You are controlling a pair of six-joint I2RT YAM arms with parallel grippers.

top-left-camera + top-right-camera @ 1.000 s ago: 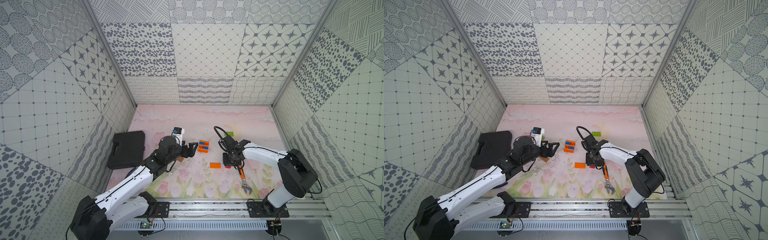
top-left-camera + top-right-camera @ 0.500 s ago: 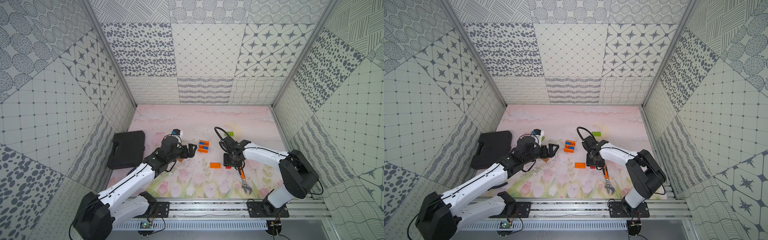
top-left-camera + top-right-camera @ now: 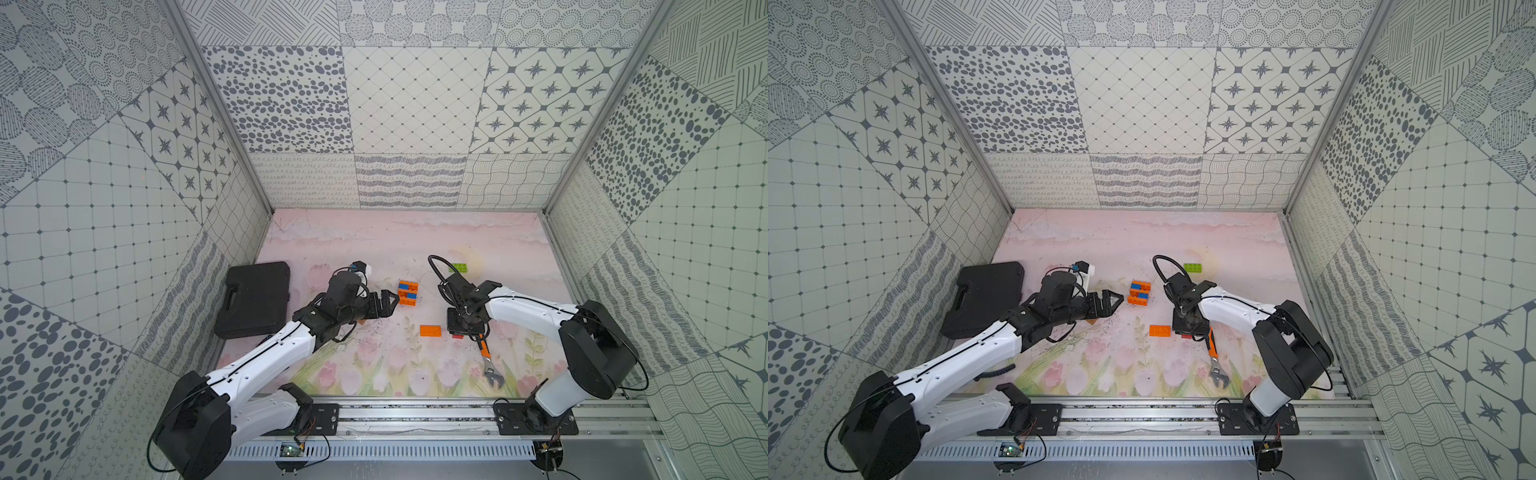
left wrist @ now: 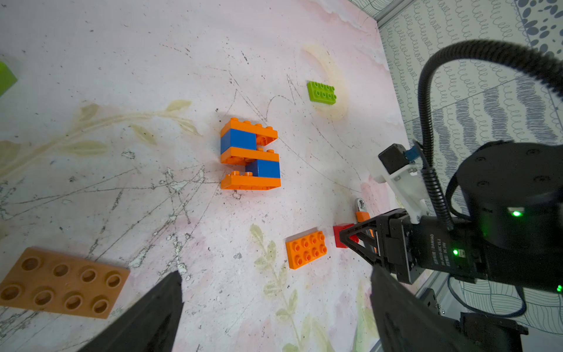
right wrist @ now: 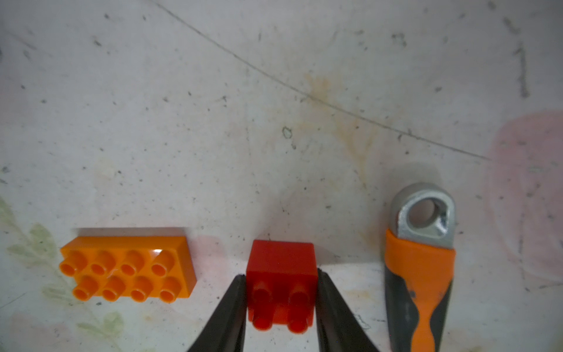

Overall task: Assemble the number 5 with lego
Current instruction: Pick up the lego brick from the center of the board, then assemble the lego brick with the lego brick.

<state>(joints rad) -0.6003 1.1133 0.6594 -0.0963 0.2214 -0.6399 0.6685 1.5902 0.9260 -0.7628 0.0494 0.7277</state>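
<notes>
The right gripper points down at the mat, its two black fingers at opposite sides of one red square brick, not yet pinching it; the brick sits studs-up on the mat. Just beside it on one side lies one loose orange oblong brick with eight studs, apart from the red one. On the other side lies one wrench with an orange and grey handle and a bare metal ring end, close to the red brick but not touching it.

The left gripper hovers over the mat with its two fingers spread wide and nothing between them. Near one finger lies one brown oblong brick with eight studs showing.

Between the two arms stands the built figure: three orange oblong bricks stacked with two blue bricks set between them, one at each end, so the stack reads as a five. In both top views it lies just ahead of the left gripper, well apart from the right one.

Farther back lies one lime green oblong brick with eight studs, alone. A second green piece shows only partly at the edge of the left wrist view.

One black case lies closed at the left side of the mat.
</notes>
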